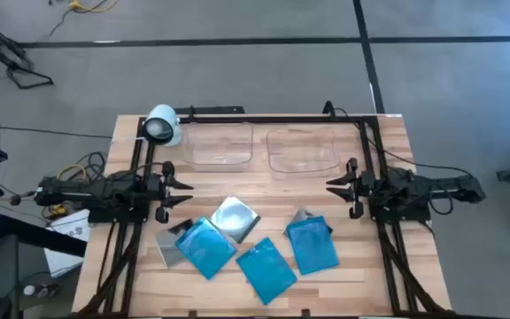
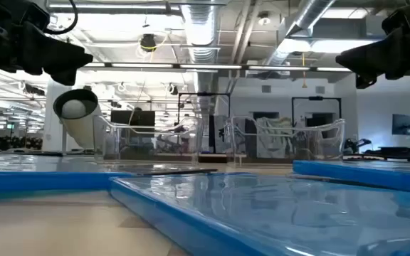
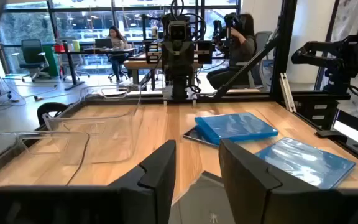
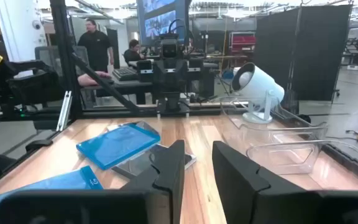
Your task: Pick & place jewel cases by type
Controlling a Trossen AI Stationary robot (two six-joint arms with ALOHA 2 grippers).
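Observation:
Several jewel cases lie flat on the near half of the table. Three are blue (image 1: 206, 249), (image 1: 266, 271), (image 1: 312, 245). One clear, silvery case (image 1: 235, 217) rests with a corner under the left blue one. Grey cases (image 1: 170, 251), (image 1: 303, 217) lie partly under blue ones. My left gripper (image 1: 181, 186) hovers open at the table's left, above the wood near the silvery case (image 3: 211, 198). My right gripper (image 1: 333, 185) hovers open at the table's right, just beyond the right blue case (image 4: 119, 144). In their wrist views, the left gripper (image 3: 197, 169) and the right gripper (image 4: 197, 163) hold nothing.
Two clear rounded trays (image 1: 220, 146), (image 1: 304, 151) sit side by side at the far edge. A white cylindrical lamp (image 1: 161, 126) stands at the far left corner. A dark frame (image 1: 264, 118) runs along the table's far and side edges. People sit at desks in the room beyond.

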